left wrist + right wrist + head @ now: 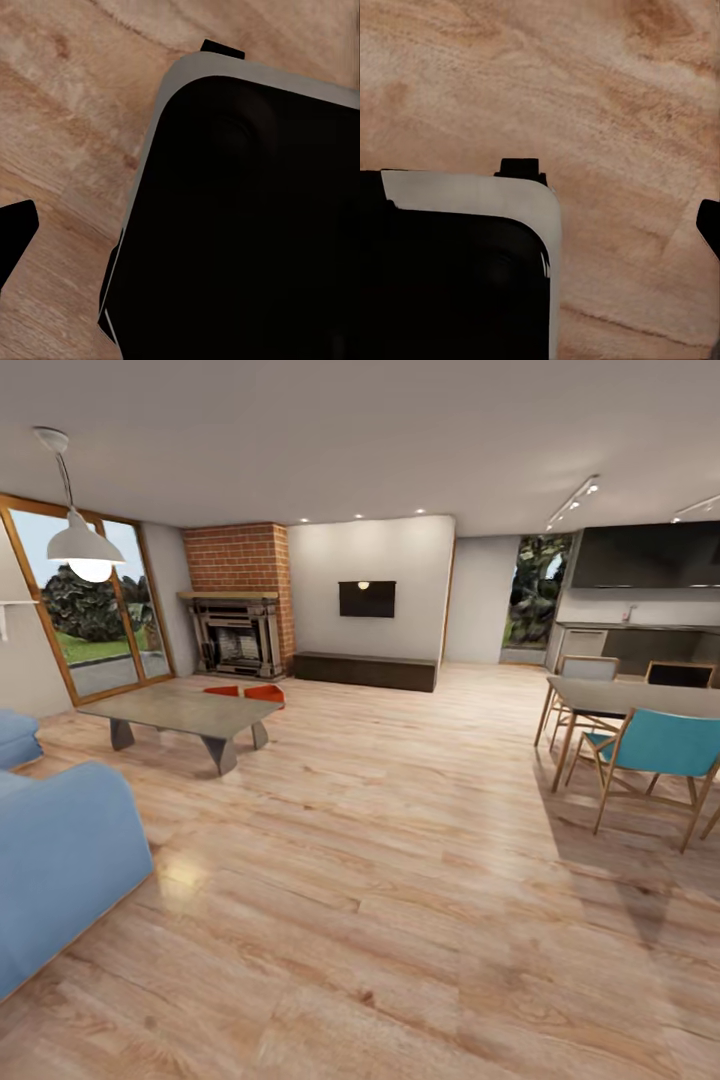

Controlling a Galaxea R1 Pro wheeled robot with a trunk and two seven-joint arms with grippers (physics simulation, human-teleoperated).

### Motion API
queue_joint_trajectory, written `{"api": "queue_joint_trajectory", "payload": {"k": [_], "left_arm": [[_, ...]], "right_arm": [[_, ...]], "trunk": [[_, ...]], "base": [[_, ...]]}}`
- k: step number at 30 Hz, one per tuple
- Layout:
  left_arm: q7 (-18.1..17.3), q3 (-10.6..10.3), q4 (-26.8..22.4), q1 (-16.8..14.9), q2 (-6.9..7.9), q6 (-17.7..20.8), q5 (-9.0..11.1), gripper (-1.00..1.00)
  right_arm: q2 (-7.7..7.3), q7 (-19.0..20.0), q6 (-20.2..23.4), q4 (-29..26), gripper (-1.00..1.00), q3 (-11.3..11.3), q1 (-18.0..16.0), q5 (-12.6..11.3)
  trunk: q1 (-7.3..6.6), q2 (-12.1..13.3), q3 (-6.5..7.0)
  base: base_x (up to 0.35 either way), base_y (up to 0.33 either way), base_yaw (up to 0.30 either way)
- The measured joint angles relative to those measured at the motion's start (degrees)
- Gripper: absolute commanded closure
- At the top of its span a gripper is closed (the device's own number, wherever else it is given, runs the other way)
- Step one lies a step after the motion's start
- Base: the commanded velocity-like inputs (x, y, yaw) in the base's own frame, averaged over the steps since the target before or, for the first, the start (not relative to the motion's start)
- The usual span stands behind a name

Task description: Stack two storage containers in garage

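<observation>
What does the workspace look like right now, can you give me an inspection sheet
Surface: light wood-plank floor, glossy.
Job's things: two red-orange containers on the floor beyond the coffee table, near the fireplace; not yet picked up.
Clutter: nothing seen on the table top.
Pincers: wrist views look down at planks and the robot's dark base; open or shut cannot be told.
Cables: nothing seen.
Surroundings: blue sofa, glass doors, dining table with a teal chair.
</observation>
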Motion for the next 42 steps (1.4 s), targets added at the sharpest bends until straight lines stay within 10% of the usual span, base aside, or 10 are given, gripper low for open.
{"api": "queue_joint_trajectory", "payload": {"k": [42], "left_arm": [[0.01,0.09,-0.01,0.0,0.04,-0.36,0.0,-1.0]], "right_arm": [[0.58,0.02,0.35,0.0,-1.0,-0.24,0.0,-0.14]], "trunk": [[0.0,0.0,0.0]], "base": [[0.325,0.0,0.0]]}}
